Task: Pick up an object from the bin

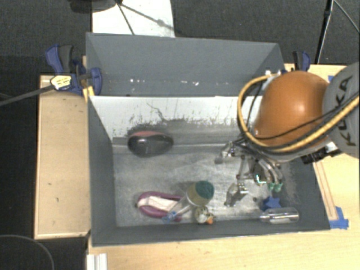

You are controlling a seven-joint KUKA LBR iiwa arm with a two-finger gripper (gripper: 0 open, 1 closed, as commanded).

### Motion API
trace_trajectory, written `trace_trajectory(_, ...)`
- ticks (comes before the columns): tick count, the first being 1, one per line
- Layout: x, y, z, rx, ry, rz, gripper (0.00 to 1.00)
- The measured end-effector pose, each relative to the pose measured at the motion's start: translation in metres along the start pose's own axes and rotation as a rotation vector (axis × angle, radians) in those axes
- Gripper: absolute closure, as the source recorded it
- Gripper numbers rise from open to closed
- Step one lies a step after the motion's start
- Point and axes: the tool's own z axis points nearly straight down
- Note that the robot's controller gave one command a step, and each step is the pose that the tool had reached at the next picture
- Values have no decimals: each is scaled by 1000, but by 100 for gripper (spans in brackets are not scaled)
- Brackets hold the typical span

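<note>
Hovering at the near right of the grey metal bin (169, 66), the gripper (253, 193) has its fingers spread and empty. A small blue plastic piece (271, 203) lies just to their right.

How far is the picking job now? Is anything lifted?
Nothing looks lifted yet: the dark oval thing, the pink and green heap and the blue piece all lie on the bin floor. In hand: the gripper is low at the right, beside the blue piece. Left: grasp and lift one.
</note>
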Motion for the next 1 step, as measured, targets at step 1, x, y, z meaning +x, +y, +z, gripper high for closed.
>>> trace_trajectory(1,-25,50,142,-14,-12,-47,0)
